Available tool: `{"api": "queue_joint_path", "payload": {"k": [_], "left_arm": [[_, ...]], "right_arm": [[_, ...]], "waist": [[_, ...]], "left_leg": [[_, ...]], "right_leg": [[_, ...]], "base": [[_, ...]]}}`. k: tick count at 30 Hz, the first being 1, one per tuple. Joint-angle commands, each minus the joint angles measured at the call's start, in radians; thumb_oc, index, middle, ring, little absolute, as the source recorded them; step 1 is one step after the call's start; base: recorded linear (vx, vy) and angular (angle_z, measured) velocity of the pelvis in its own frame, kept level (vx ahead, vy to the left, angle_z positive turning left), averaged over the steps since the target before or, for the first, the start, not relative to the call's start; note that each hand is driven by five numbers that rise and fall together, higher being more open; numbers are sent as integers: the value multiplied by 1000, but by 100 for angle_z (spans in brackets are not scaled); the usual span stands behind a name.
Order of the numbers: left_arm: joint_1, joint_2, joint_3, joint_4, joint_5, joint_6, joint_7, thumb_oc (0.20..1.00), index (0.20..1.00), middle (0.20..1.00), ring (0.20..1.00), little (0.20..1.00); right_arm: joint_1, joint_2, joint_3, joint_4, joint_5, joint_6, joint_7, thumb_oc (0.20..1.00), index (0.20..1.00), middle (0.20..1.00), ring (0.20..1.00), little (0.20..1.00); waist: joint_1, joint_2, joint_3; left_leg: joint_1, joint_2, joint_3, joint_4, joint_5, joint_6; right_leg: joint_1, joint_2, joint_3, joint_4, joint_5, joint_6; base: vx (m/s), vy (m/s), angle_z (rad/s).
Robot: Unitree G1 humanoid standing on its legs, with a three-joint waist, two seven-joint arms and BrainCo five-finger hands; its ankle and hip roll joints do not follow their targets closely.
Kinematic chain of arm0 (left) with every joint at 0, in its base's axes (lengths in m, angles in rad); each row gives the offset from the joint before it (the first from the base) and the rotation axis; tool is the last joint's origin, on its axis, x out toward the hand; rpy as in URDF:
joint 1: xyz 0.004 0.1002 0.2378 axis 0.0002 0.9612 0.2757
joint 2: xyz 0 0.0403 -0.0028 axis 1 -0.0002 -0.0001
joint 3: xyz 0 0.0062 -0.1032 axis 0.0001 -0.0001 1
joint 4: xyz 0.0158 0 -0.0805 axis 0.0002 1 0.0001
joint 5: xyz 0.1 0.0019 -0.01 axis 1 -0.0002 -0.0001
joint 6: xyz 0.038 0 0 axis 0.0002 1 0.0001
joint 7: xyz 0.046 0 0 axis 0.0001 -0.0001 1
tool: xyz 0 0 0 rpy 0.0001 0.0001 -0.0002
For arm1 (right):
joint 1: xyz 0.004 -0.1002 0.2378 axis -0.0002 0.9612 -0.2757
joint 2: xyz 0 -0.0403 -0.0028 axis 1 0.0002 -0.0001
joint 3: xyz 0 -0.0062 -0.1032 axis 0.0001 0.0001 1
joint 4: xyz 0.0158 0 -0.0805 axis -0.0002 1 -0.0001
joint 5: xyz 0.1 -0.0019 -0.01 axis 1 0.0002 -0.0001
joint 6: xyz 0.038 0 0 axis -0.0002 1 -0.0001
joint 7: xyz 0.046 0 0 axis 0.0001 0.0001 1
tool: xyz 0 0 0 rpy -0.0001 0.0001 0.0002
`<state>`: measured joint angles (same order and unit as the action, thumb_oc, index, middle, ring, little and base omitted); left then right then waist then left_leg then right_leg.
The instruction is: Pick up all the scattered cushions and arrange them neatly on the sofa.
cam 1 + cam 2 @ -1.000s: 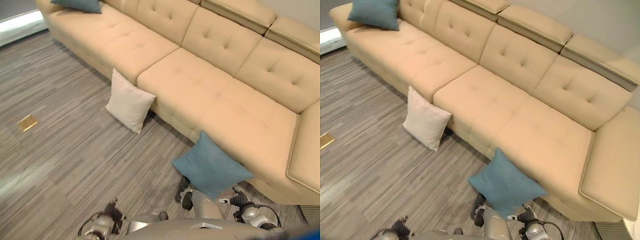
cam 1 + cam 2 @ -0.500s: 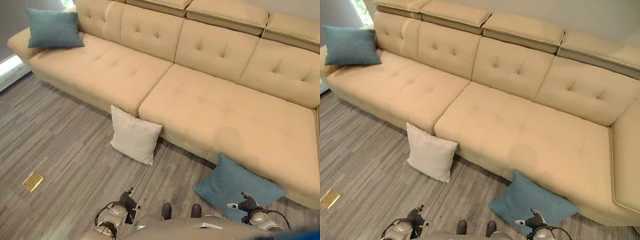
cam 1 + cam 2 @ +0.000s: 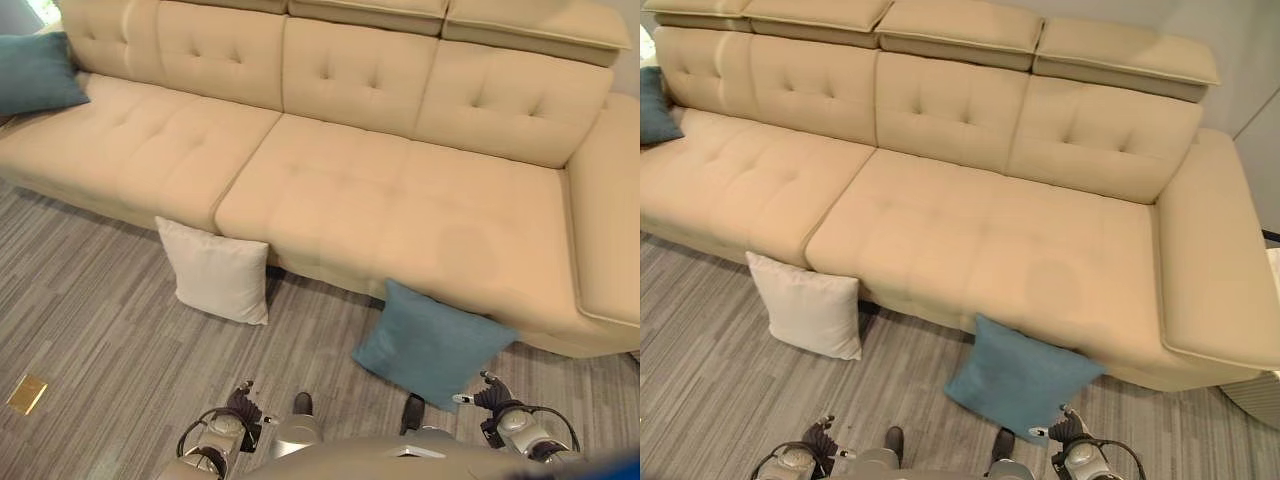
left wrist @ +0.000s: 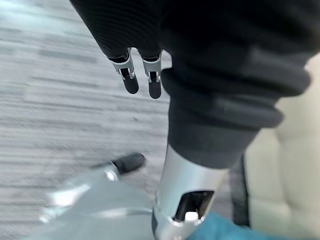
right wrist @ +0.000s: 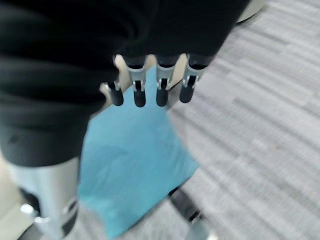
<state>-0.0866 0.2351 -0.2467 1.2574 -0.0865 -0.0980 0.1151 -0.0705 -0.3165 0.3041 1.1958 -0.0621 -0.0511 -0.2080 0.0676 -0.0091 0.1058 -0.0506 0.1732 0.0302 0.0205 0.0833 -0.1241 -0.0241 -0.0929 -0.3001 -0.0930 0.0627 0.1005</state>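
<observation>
Cushions number three: one white cushion (image 3: pixel 215 271) and one teal cushion (image 3: pixel 430 343) lean on the beige sofa (image 3: pixel 380 200) front at lower centre, another teal one (image 3: pixel 35 72) lies upper left. My left hand (image 4: pixel 142 75) and right hand (image 5: pixel 150 87) hang released, empty.

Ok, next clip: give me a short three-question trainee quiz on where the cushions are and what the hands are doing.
1. True or false: the white cushion lies flat on the sofa seat.
2. How many cushions stand on the floor against the sofa front?
3. Multiple choice: the right hand is A) curled round the blue cushion, B) open with nothing held, C) pressing the sofa.

Key
1. False: it stands on the floor, leaning on the sofa front.
2. Two, white and blue; another blue cushion is already on the seat at the far left end.
3. B. The left hand holds nothing either.
</observation>
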Motion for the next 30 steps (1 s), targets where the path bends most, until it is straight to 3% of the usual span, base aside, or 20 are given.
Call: {"api": "queue_joint_path", "payload": {"k": [1, 2, 5, 7, 9, 13, 16, 20, 24, 30], "left_arm": [[-57, -2, -26, 13, 17, -18, 1, 1000, 1000, 1000, 1000, 1000], [-60, -6, -29, 14, 14, -18, 1, 1000, 1000, 1000, 1000, 1000], [-60, -13, -32, 9, 3, -18, 2, 1000, 1000, 1000, 1000, 1000], [-56, -14, -33, 15, 7, -19, -6, 1000, 1000, 1000, 1000, 1000], [-43, -14, -19, 25, 13, -14, -8, 1000, 1000, 1000, 1000, 1000], [-27, 1, 8, 37, 15, -12, -9, 1000, 1000, 1000, 1000, 1000], [-21, 22, 27, 35, 9, -13, -9, 1000, 1000, 1000, 1000, 1000], [-20, 37, 36, 33, 8, -11, -8, 1000, 1000, 1000, 1000, 1000], [-19, 38, 34, 32, 10, -15, -8, 1000, 1000, 1000, 1000, 1000], [-17, 24, 50, 21, -26, -22, 7, 1000, 1000, 1000, 1000, 1000]], "right_arm": [[-49, -17, 22, 9, 29, -23, -24, 1000, 1000, 1000, 1000, 1000], [-48, -21, 21, 14, 33, -26, -24, 1000, 1000, 1000, 1000, 1000], [-41, -28, 20, 25, 44, -32, -29, 1000, 1000, 1000, 1000, 1000], [-32, -30, 20, 28, 48, -33, -28, 1000, 1000, 1000, 1000, 1000], [-25, -24, 23, 29, 43, -34, -29, 1000, 1000, 1000, 1000, 1000], [-17, -6, 23, 26, 38, -29, -21, 1000, 1000, 1000, 1000, 1000], [-27, 8, 30, 8, 34, -24, -15, 1000, 1000, 1000, 1000, 1000], [-43, 12, 36, -10, 28, -24, -15, 1000, 1000, 1000, 1000, 1000], [-41, 5, 31, -15, 26, -26, -19, 1000, 1000, 1000, 1000, 1000], [-27, -2, 17, -22, 49, -34, -24, 1000, 1000, 1000, 1000, 1000]], "waist": [[2, -50, 30], [-3, -52, 30], [6, -61, 35], [13, -61, 31], [28, -62, 23], [39, -69, 13], [58, -72, 28], [74, -62, 41], [87, -61, 30], [75, -56, 20]], "left_leg": [[12, -110, -46, -13, -123, 35], [3, -108, -52, 2, -124, 32], [-41, -175, -126, 19, -128, 50], [-84, -217, -102, 3, -105, 67], [-69, -230, -118, -22, -102, 79], [-24, -223, -99, -51, -100, 90], [-22, -231, -78, -33, -114, 112], [-20, -228, -61, -33, -114, 128], [-17, -227, -34, -37, -118, 122], [17, -210, -24, -80, -108, 104]], "right_leg": [[-48, -40, 51, 41, 7, 59], [-40, -32, 48, 31, 3, 52], [-23, -9, 58, 13, -5, 40], [-14, 2, 59, 7, -8, 40], [-10, 21, 86, 7, -10, 40], [0, 11, 99, 9, -3, 55], [-44, -23, 115, 75, 9, 74], [-77, -55, 81, 136, 9, 84], [-43, -81, 29, 97, 17, 85], [-18, -65, 30, 29, 27, 85]], "base": [[-6, -153, 42], [2, -226, 37], [51, -113, 28], [82, 5, 0], [87, 64, -16], [106, 178, -60], [10, 186, -61], [-21, 66, -28], [-15, -16, -47], [59, -70, -11]]}}
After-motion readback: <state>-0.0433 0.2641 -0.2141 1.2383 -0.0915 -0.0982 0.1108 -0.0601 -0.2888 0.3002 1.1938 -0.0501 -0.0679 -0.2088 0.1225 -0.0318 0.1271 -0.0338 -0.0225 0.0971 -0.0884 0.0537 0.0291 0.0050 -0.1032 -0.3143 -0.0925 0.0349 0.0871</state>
